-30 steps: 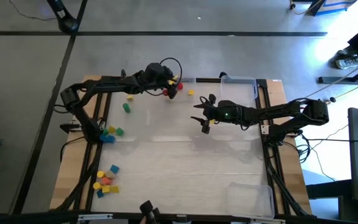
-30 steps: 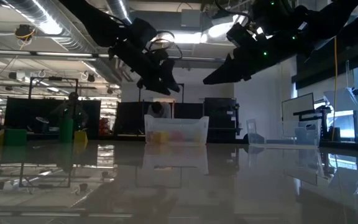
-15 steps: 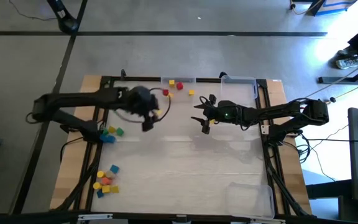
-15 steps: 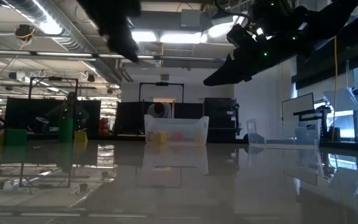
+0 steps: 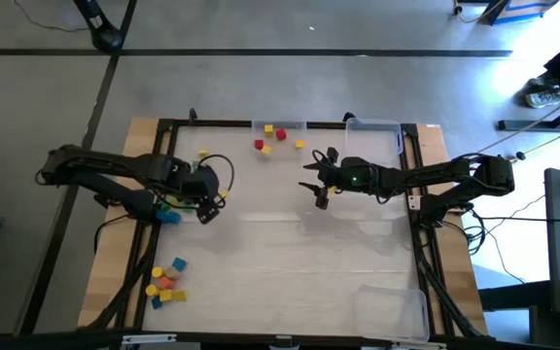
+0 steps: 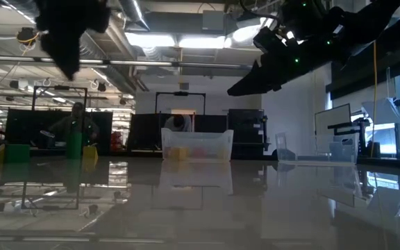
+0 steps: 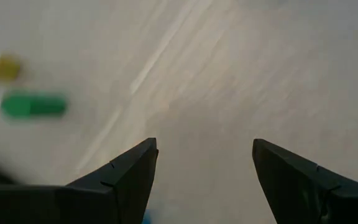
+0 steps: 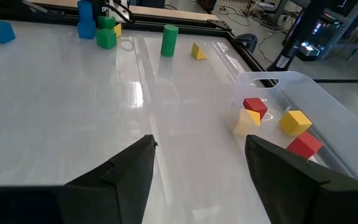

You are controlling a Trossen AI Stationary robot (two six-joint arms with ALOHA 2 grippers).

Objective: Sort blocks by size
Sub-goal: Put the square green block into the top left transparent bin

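Several small blocks lie on the white table. Red and yellow blocks [image 5: 270, 136] sit in a clear tray [image 5: 256, 124] at the far edge, also seen in the right wrist view as blocks [image 8: 278, 121]. A green cylinder [image 7: 33, 104] and a yellow block [image 7: 6, 67] lie ahead of my left gripper [image 7: 204, 155]. That gripper [image 5: 206, 214] hangs open over the table's left part, pointing steeply down, with nothing between its fingers. My right gripper [image 5: 319, 190] hovers open mid-table, empty. Further blocks lie at the left edge [image 5: 171, 209] and near left [image 5: 166, 282].
A second clear tray [image 5: 377, 131] stands at the far right and a third tray [image 5: 392, 311] at the near right corner. The table's frame [image 5: 154, 156] borders the left side. Bare white tabletop [image 5: 290, 253] lies between the two arms and toward the near edge.
My left gripper has swung away from the far tray toward the table's left and near side, keeping its height and tipping from nearly level to steeply downward. It stays open and empty. The blocks in the tray have stayed put.
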